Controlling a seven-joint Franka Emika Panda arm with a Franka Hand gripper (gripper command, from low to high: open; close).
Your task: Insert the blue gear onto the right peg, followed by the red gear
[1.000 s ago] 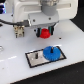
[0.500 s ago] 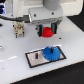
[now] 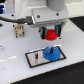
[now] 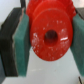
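My gripper [image 3: 49, 34] is shut on the red gear [image 3: 49, 34] and holds it in the air above the base plate [image 3: 33, 61]. In the wrist view the red gear [image 4: 49, 35], with its central hole, fills the space between the two green finger pads [image 4: 21, 42]. The blue gear [image 3: 49, 53] lies on the black-bordered plate at the exterior view's right end, directly below the red gear. The right peg sticks up through the blue gear. A faint second pin [image 3: 37, 56] stands on the plate's left part.
A small metal fixture [image 3: 18, 30] stands on the white table at the exterior view's left, behind the plate. Dark cables [image 3: 10, 15] run at the back left. The arm's white body [image 3: 47, 12] hangs over the table's middle.
The gripper with the red gear has moved a little lower and toward the blue gear on the plate. The blue gear has not moved.
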